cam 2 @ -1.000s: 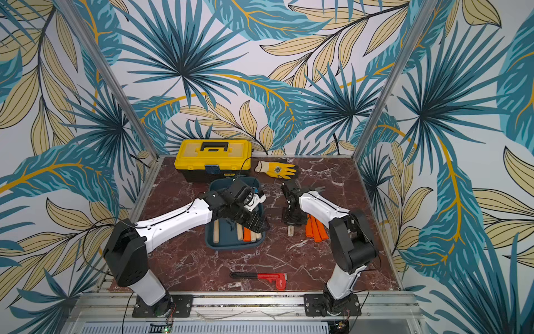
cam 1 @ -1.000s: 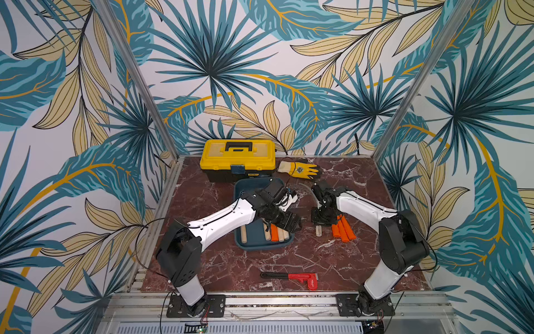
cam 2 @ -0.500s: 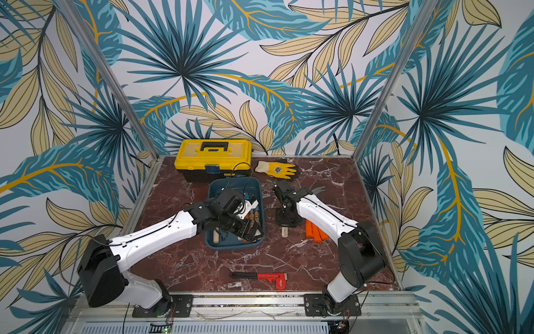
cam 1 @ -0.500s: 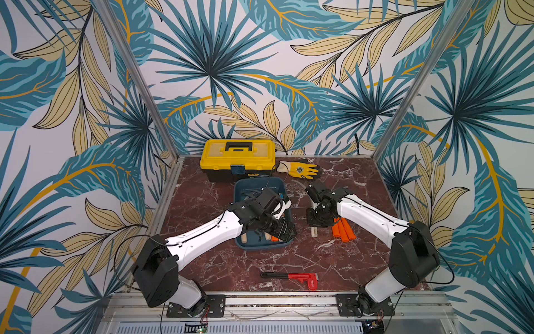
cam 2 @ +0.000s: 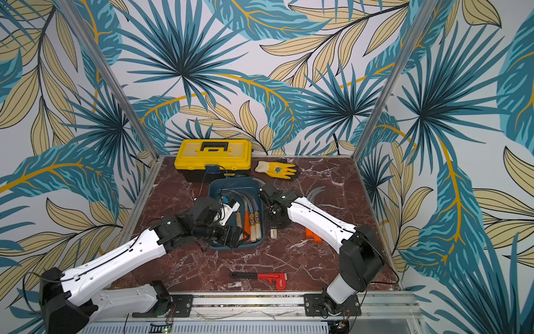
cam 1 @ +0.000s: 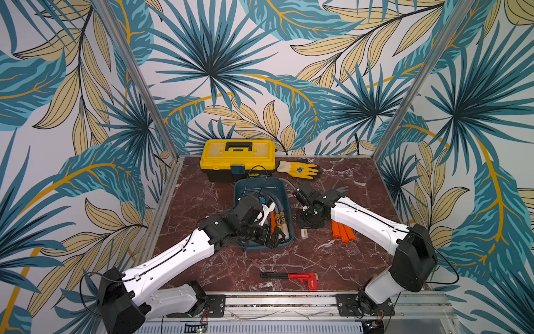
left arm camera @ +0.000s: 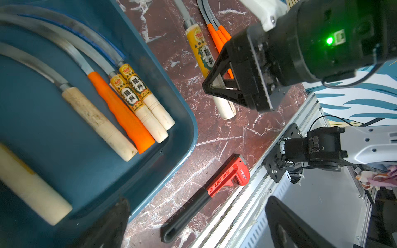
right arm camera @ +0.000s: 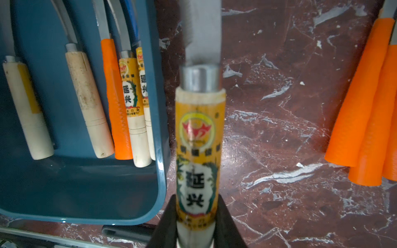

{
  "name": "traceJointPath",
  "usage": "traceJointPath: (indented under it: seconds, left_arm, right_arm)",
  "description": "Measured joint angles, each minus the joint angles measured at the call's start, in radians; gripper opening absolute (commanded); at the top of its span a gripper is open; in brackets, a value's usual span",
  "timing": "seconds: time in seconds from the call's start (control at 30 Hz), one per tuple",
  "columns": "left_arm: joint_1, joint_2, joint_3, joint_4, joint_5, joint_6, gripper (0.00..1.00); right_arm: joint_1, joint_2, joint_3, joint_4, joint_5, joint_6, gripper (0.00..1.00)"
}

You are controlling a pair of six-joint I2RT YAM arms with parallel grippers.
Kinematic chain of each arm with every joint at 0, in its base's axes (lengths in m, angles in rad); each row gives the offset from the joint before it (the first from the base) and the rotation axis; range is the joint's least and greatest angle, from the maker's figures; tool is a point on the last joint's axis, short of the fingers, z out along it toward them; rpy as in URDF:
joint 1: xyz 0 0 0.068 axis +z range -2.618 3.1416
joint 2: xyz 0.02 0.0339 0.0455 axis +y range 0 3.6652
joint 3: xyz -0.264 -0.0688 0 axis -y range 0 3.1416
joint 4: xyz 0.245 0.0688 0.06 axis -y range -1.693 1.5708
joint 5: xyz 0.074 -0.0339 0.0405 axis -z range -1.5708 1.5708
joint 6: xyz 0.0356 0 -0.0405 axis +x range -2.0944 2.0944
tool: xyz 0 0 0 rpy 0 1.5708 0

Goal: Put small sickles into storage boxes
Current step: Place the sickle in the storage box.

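Just right of the dark teal tray (right arm camera: 64, 184), the right gripper (right arm camera: 196, 214) is clamped on a wooden-handled sickle (right arm camera: 198, 139) labelled "延兴". Five sickles (right arm camera: 117, 96) already lie inside the tray, and three orange-handled sickles (right arm camera: 365, 128) wait farther right. Over the tray's near end, the left gripper (cam 1: 273, 235) hangs wide apart and empty. The red wrench (left arm camera: 227, 178) reads "HEAVY DUTY" and perhaps "DELIXI".

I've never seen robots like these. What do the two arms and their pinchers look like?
The left arm and right arm each have smooth white shells joined by chunky black joints, with thin black cables running along them. Each ends in black fingers built as open triangular frames. A small green light glows on the right arm's black wrist housing.
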Motion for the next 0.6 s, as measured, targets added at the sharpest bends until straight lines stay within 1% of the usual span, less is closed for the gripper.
traceJointPath:
  seconds: [0.3,0.47,0.6]
  left_arm:
    - [0.000,-0.183,-0.077,-0.060,-0.067,-0.028,0.99]
    - [0.000,-0.242,-0.090,-0.105,-0.096,-0.041,0.99]
    - [0.000,-0.286,-0.100,-0.147,-0.124,-0.051,0.99]
  right_arm:
    - [0.079,0.000,0.039,-0.005,0.018,0.042,0.00]
    - [0.117,0.016,0.084,-0.005,0.021,0.050,0.00]
    - [0.152,0.064,0.122,-0.006,0.023,0.053,0.00]
